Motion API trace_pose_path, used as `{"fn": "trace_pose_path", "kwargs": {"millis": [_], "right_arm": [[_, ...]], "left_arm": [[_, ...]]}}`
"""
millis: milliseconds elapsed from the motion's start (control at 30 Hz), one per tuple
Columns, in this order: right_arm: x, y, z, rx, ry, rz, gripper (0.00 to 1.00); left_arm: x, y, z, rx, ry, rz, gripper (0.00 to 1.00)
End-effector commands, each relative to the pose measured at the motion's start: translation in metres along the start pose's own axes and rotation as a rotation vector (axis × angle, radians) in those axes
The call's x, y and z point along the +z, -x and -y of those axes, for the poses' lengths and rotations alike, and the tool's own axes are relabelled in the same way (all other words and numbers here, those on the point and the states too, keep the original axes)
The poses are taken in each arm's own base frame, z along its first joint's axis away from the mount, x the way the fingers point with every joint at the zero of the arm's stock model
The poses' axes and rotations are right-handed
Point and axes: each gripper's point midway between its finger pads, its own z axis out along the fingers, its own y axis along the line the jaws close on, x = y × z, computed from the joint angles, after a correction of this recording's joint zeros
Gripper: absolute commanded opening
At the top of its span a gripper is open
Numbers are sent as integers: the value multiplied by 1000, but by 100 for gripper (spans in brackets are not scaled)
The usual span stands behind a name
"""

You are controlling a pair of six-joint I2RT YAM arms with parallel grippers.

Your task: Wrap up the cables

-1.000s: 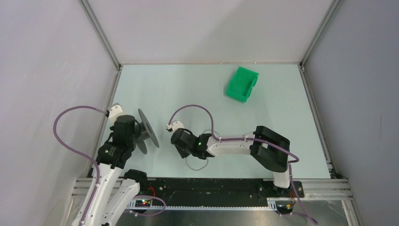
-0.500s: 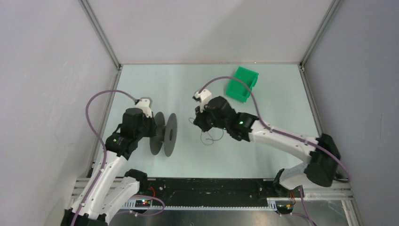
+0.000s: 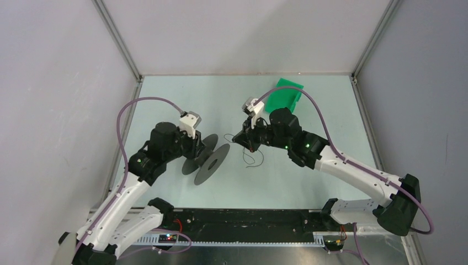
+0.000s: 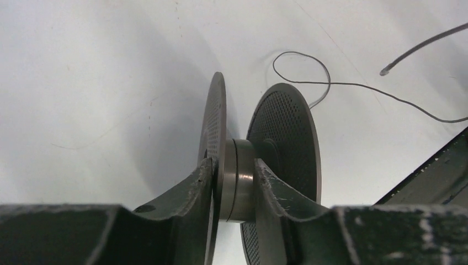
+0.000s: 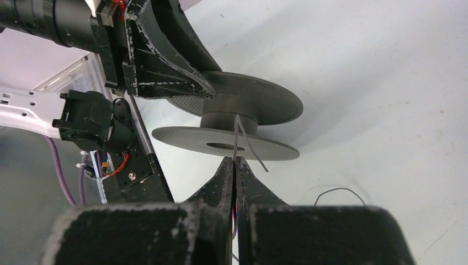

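Note:
My left gripper (image 3: 198, 149) is partly open around one disc of a black reel (image 3: 212, 164) with two perforated discs and holds it off the table. My right gripper (image 3: 238, 139) faces the reel from the right. It is shut on the thin dark cable (image 5: 236, 138), whose short end sticks out towards the reel's hub (image 5: 229, 117). The rest of the cable (image 3: 251, 158) hangs in loose curls below the right gripper. In the left wrist view the cable (image 4: 331, 83) loops beyond the reel (image 4: 287, 138).
A green bin (image 3: 284, 98) stands at the back right, just behind the right arm. Metal frame posts and grey walls close in the table on three sides. A black rail runs along the near edge.
The left arm has swung the reel right and forward, towards the table's middle. The right gripper has lifted the cable up and away from the near edge and now faces the reel.

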Motion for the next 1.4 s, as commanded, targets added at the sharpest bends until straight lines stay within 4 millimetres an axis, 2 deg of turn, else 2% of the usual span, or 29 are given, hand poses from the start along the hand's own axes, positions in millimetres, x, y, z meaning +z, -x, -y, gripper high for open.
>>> {"fn": "trace_pose_path", "kwargs": {"millis": [0,167,333,600,700,867,933,1067,1167,1267,1367], "right_arm": [[-9,28,-16,-60,97,105,0],[-9,47,-26,-89,173,179,0],[-7,57,-25,-96,185,218,0],[-12,63,-23,-104,187,240,0],[-16,66,-21,-107,179,248,0],[-31,71,-11,-114,144,257,0],[-39,72,-4,-119,121,256,0],[-59,72,17,-126,57,247,0],[-74,79,26,-128,40,268,0],[-78,80,23,-128,60,271,0],[-74,76,19,-113,86,259,0]], "left_arm": [[-5,26,6,54,-26,77,40],[-12,34,-1,57,17,110,46],[-9,30,-5,80,34,96,45],[-3,16,-18,95,91,49,37],[1,11,-18,98,88,24,29],[5,8,-13,77,57,8,6],[6,8,-10,62,45,6,1],[5,20,12,-39,-56,38,0],[1,41,35,-89,-148,114,0],[0,51,42,-73,-167,160,0],[3,49,38,-59,-144,161,2]]}}
